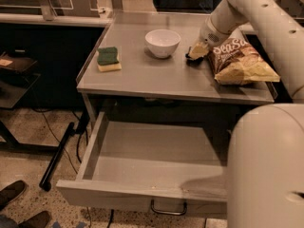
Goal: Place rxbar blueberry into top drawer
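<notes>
Looming in the near right corner, the robot's pale rounded body [266,175] covered the right end of the top drawer [118,196]. That drawer stood pulled well out from under the desk [156,77], its curved metal handle [168,209] on the front panel and its plain grey bottom showing between low sides. On the speckled floor to the left of it were the toes of two dark shoes [13,193] and a black bar [57,156] lying at a slant.

Above the drawer, the grey desk carried three things. A green-and-yellow sponge [109,59] lay flat near the left edge. A white bowl [162,42] stood upright farther back, about mid-desk. A large brown-and-yellow chip bag [240,61] lay on the right side.

Between bowl and bag, the white arm [256,13] reached down from the upper right and brought the tool [198,50] low to the desk, just beside the bag's left edge. Under its tip was a small dark shape, probably the rxbar blueberry [189,57], near the bowl but apart from it and well apart from the drawer. The tool seemed to touch the bar, yet whether it was apart, together or clamped on the bar could not be told from this angle.
</notes>
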Robot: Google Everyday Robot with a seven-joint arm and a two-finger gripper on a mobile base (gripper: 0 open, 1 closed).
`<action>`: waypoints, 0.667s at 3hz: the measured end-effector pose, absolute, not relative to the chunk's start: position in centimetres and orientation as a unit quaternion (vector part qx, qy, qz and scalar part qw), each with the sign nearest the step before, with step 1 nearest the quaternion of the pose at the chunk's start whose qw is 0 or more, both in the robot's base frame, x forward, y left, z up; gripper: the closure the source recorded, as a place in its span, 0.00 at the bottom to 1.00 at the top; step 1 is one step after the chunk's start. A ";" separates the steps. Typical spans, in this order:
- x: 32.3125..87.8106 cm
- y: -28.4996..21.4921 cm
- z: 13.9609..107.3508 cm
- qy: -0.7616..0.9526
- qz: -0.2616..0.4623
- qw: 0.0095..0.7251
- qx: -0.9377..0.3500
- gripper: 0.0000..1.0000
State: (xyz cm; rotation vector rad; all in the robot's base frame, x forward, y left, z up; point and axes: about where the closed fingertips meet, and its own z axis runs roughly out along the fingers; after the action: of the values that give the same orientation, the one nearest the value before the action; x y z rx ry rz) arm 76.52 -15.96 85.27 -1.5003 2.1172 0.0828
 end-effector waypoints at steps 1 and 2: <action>73.9 -16.4 87.2 0.802 0.027 0.286 -0.524 1.00; 70.9 -15.8 88.7 0.807 0.038 0.308 -0.502 1.00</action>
State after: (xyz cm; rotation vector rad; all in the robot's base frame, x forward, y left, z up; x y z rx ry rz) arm 70.88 -15.79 88.73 -1.3259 2.1347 0.1008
